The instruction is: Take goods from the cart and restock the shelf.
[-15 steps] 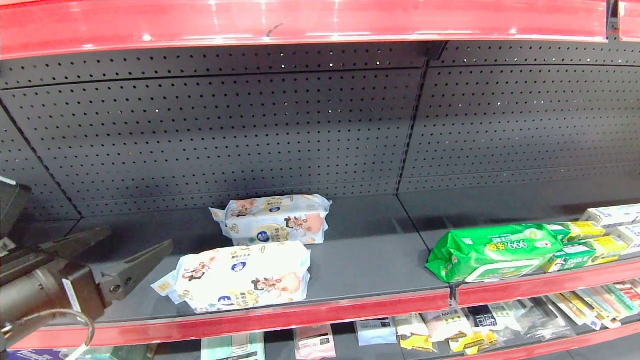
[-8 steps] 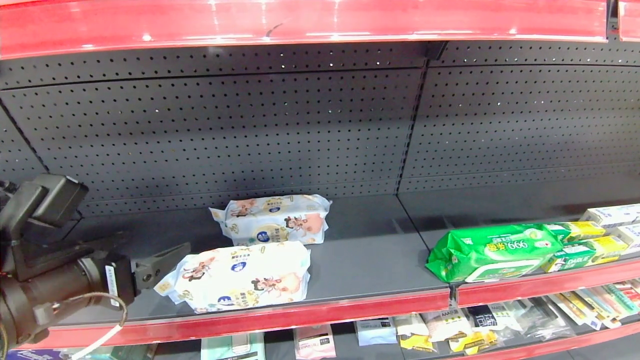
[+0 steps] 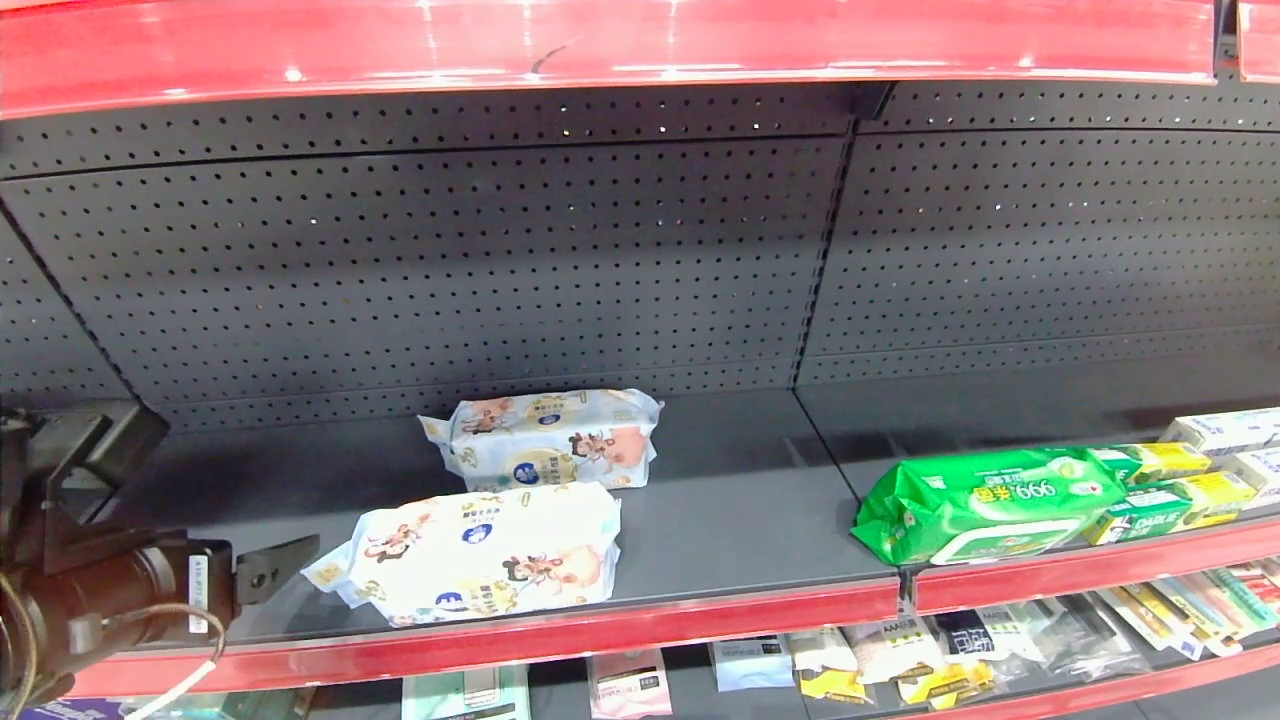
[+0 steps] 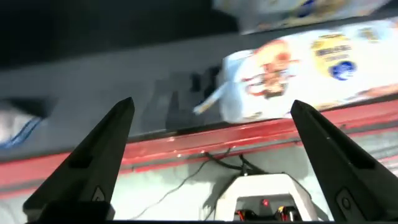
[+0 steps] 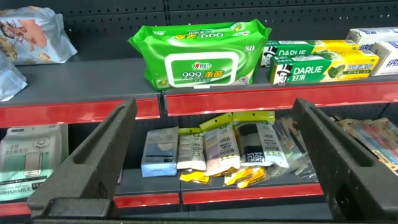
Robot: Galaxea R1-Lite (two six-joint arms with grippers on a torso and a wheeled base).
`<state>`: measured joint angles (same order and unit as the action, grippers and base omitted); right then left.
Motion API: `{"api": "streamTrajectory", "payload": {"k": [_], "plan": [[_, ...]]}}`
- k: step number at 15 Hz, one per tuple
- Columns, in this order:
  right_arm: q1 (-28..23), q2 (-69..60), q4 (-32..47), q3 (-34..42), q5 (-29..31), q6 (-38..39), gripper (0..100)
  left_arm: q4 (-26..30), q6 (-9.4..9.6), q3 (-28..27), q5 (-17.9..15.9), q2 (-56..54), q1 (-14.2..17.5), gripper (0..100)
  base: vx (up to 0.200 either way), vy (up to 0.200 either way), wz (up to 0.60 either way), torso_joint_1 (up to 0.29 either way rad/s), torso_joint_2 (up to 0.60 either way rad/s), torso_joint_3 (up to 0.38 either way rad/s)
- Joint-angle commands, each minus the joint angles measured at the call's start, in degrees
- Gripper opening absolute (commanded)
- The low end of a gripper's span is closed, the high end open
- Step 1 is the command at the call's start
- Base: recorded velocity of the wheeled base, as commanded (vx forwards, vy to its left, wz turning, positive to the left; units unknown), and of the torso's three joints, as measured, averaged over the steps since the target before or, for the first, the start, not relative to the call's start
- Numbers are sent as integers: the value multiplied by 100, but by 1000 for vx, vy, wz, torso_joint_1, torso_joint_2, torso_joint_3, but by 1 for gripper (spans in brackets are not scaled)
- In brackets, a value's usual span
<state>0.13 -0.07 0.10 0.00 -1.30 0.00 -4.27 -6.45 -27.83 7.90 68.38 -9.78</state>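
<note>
Lying near the front edge of the shelf [image 3: 720,520], toward its left end, a cartoon-printed pack [image 3: 480,552] is seen, and a second matching pack [image 3: 548,438] is set behind it, near the back panel [image 3: 450,260]. Just beside the front pack's left end, the left gripper [image 4: 212,107] is held with its fingers spread wide and nothing between them. The right gripper [image 5: 216,104] is likewise spread and empty, held before the green wipes pack [image 5: 199,56] and toothpaste boxes [image 5: 323,59], which are lined along the front edge of the neighbouring bay.

White cartoon-print pack [image 3: 485,550] lies at shelf [image 3: 720,520] front; twin [image 3: 548,438] behind.
</note>
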Motion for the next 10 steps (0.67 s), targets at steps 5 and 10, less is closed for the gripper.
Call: {"api": "streamTrajectory", "payload": {"k": [5,10], "plan": [[4,7,-1,0,-1,0,100,137,65,120,-430,677,872,100,0,0,0,0,0,0],[4,7,-1,0,-1,0,100,-206,91,59,-517,1292,811,100,0,0,0,0,0,0]]}}
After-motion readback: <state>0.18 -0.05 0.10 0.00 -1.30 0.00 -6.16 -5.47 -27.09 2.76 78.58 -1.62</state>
